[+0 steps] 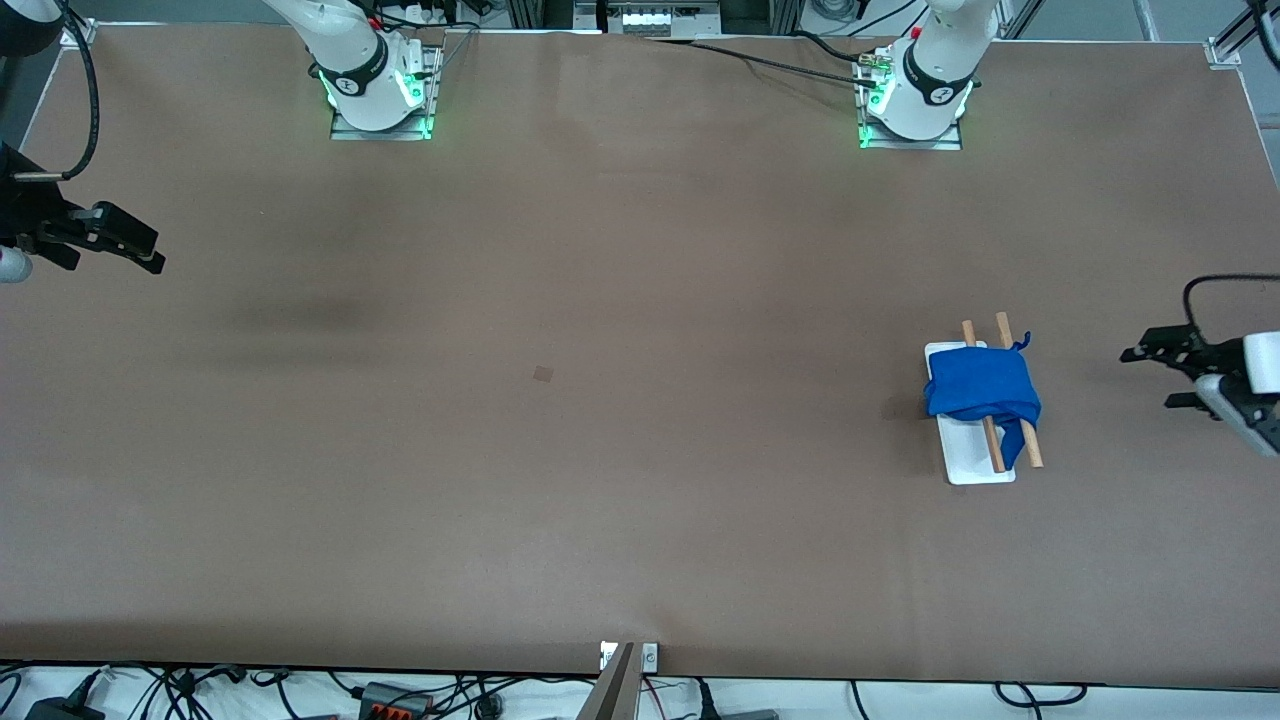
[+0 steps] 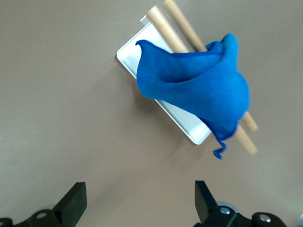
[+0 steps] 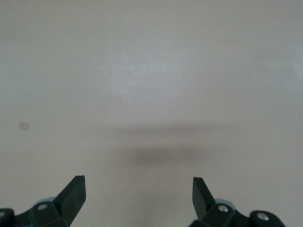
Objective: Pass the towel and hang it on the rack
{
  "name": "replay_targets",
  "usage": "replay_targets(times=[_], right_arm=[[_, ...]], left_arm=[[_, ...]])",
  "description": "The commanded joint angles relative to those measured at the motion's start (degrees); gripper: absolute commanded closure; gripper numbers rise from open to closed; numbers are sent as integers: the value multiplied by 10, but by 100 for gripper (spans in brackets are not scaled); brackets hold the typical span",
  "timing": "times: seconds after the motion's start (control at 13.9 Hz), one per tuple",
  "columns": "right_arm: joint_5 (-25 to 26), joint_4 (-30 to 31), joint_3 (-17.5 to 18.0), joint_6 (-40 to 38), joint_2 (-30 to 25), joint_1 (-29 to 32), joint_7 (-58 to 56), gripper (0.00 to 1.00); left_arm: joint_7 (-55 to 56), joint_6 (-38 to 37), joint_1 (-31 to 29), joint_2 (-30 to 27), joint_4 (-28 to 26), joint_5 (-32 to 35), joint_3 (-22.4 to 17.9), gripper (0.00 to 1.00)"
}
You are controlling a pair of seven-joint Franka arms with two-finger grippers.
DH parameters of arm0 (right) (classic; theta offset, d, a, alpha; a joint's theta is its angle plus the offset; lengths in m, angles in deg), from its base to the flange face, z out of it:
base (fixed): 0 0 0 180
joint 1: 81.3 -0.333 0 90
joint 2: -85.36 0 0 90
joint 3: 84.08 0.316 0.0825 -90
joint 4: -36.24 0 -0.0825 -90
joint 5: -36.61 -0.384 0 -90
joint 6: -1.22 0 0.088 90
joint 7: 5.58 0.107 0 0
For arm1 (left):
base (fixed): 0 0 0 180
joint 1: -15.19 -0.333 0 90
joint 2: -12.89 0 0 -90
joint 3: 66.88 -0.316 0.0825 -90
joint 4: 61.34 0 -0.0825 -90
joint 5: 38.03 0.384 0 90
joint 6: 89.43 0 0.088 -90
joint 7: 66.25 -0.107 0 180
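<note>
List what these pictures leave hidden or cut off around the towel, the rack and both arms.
- Rack: the blue towel covers the middle of both rods and much of the white base, in the front and left wrist views.
- Thin crosspiece joining the rods: not visible under the towel.
- Left gripper: its arm is cut off by the front view's edge.
- Right gripper: arm likewise cut off at the edge; its wrist view shows only bare table.

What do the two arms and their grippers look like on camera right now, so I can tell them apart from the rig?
Both arms are glossy white with black joint bands and green-lit bases. The left gripper and right gripper are black with wedge-shaped fingers; a black cable loops above each wrist.
</note>
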Motion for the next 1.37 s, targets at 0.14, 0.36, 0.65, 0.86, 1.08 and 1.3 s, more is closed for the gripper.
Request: replay_targets(times=[0.14, 0.36, 0.65, 0.86, 1.08, 1.3], right_arm=[[-1, -4, 0, 0, -1, -8, -1, 0], [1, -4, 0, 0, -1, -9, -4, 0], [-1, 0, 0, -5, 1, -7, -1, 0], [0, 0, -1, -3, 5, -6, -1, 0], [1, -1, -1, -2, 5, -7, -1, 0], [1, -1, -1, -1, 4, -7, -1, 0]], left_arm=[[64, -120, 16, -36, 61, 2, 12, 0], [118, -165, 46, -37, 91, 17, 13, 0], [211, -189, 102, -70, 97, 32, 11, 0], [359, -189, 149, -137, 63, 53, 7, 0], [464, -92, 185, -235, -67, 46, -5, 0], [522, -91, 219, -293, -121, 11, -51, 0]])
